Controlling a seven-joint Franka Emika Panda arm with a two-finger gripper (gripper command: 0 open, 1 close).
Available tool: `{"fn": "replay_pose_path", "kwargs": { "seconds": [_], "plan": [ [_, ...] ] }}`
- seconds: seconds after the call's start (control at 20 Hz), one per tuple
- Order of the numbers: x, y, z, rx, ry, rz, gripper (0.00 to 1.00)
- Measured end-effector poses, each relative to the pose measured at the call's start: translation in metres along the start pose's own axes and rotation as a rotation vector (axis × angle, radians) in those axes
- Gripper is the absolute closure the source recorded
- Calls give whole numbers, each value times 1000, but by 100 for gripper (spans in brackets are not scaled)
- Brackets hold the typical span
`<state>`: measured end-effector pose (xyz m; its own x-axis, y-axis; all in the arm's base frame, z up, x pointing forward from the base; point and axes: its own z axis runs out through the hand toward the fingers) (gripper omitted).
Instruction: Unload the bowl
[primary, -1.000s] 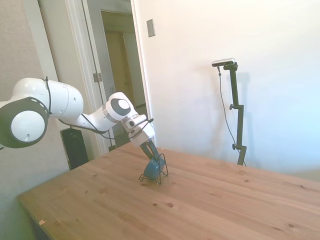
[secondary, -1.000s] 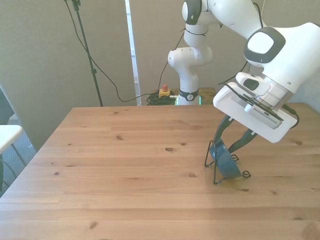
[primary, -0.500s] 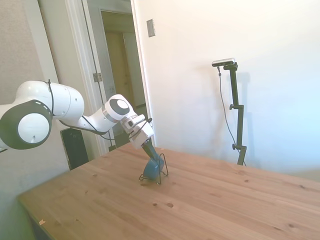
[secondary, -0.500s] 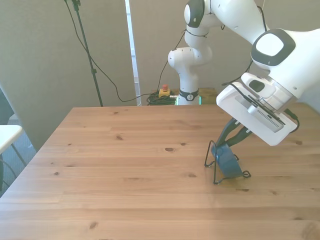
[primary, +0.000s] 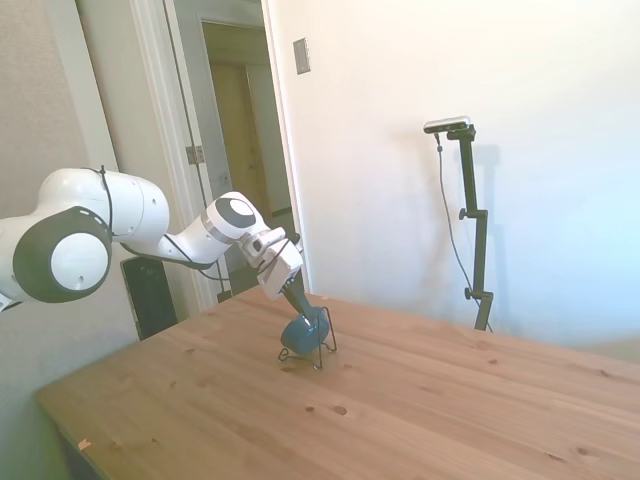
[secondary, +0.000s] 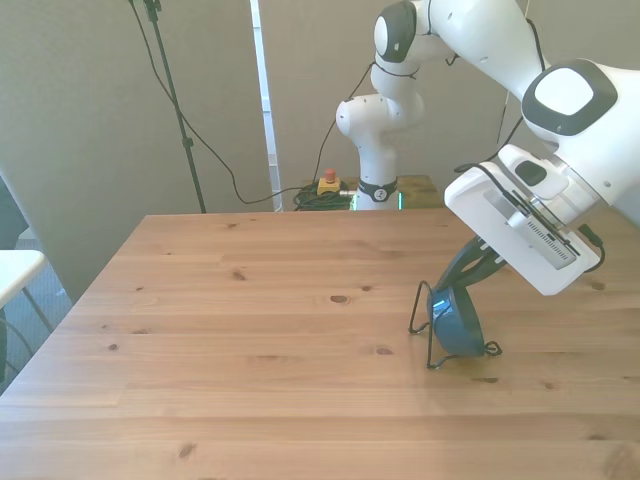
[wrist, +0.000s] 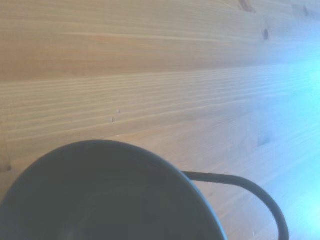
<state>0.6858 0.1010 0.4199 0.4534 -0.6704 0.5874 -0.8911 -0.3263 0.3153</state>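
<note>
The bowl (secondary: 456, 320) stands on edge in the wire rack (secondary: 432, 335); the jaws grasp its upper rim. It looks light, rigid, probably slippery.

My arm (secondary: 470, 40) is glossy white, built of rounded, tubular segments. Each joint carries a round cap: dark grey ring, light grey centre (primary: 235, 212); a bigger one sits on the large joint (primary: 55, 255) further from the wooden table (primary: 400, 400). Thin black cables (primary: 215, 268) loop along the forearm and over the wrist (secondary: 520, 215). My hand block (secondary: 525, 235) is a flat white box, with a dark slotted strip on the upper face. The two fingers below it are dark grey (secondary: 470, 272). My white base (secondary: 378, 150) ends in a black band behind the table's far edge.
</note>
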Motion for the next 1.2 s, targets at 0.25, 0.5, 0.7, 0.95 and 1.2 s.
{"fn": "replay_pose_path", "kwargs": {
  "seconds": [0.25,0.5,0.7,0.95,1.2],
  "plan": [
    [-6,-6,-13,-12,27,-3,100],
    [-13,-7,-28,-13,47,-1,100],
    [-12,-5,-34,-24,54,4,100],
    [-15,-2,-46,-11,55,3,100],
    [-16,20,-79,50,53,3,100]
  ]
}}
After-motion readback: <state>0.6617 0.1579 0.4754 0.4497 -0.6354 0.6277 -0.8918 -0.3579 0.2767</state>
